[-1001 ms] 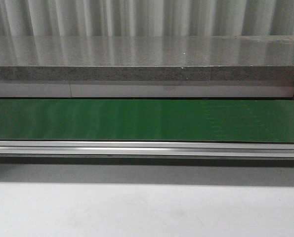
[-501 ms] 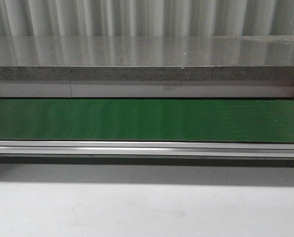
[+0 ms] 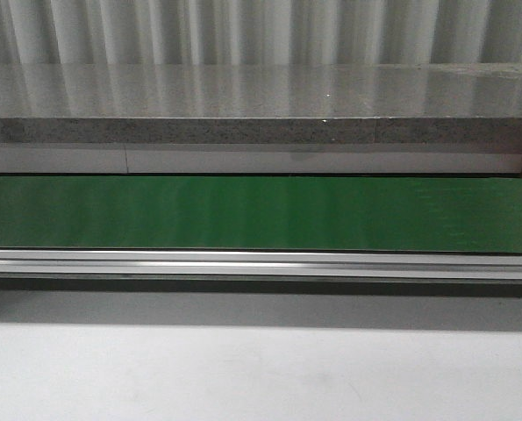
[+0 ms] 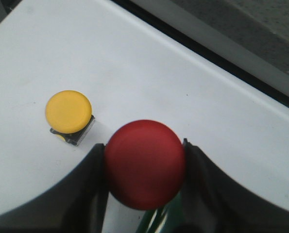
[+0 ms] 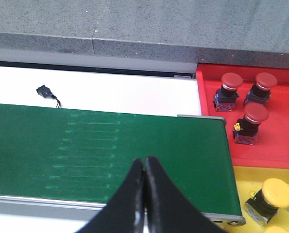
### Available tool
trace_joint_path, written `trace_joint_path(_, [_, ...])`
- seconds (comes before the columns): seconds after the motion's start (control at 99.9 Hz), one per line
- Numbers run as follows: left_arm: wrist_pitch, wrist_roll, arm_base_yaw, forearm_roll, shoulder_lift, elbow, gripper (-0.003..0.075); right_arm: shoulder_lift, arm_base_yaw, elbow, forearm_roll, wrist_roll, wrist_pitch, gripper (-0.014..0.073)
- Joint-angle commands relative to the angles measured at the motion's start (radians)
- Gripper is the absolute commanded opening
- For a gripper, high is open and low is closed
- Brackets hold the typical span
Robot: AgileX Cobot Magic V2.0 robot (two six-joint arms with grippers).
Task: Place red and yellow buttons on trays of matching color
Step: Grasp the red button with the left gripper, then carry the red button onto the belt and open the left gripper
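Observation:
In the left wrist view my left gripper [image 4: 144, 162] is shut on a red button [image 4: 144, 164], its domed cap held between the two black fingers above the white table. A yellow button [image 4: 69, 112] stands on the table beside it, apart from the fingers. In the right wrist view my right gripper [image 5: 144, 165] is shut on nothing and hangs over the green belt [image 5: 86, 150]. The red tray [image 5: 280, 141] holds three red buttons [image 5: 253, 121]. The yellow tray [image 5: 244, 182] below it holds a yellow button [image 5: 275, 193]. Neither gripper shows in the front view.
The green conveyor belt [image 3: 261, 213] runs across the front view with an aluminium rail [image 3: 261, 263] along its near edge. A grey stone ledge [image 3: 261, 114] lies behind it. A small black part [image 5: 44, 91] lies on the white strip beyond the belt.

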Motion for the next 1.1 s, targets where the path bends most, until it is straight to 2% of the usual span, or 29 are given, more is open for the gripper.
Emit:
trace_joint_path(0.0, [0.034,0.050,-0.017,-0.008,-0.110,-0.030,-0.0020,-0.001,0.002,-0.028,-0.005,-0.004,-0.071,-0.0068])
trace_joint_path(0.25, [0.127,0.119,-0.073,-0.010,-0.197,0.015,-0.0020,-0.001,0.002,-0.028,-0.005,-0.004,-0.071,-0.0068])
trace_joint_path(0.581, [0.006,0.119,-0.157,-0.036,-0.234,0.208,-0.0020,-0.001,0.002,-0.028,-0.005,-0.004,-0.071,-0.0068])
trace_joint_path(0.741, [-0.051,0.119,-0.165,-0.038,-0.227,0.242,-0.0020,-0.001,0.002,-0.028,-0.005,-0.004,-0.070,-0.0068])
trace_joint_path(1.092, [-0.046,0.119,-0.165,-0.039,-0.199,0.247,-0.0016,-0.001,0.002,-0.028,-0.005,-0.004,-0.070,-0.0068])
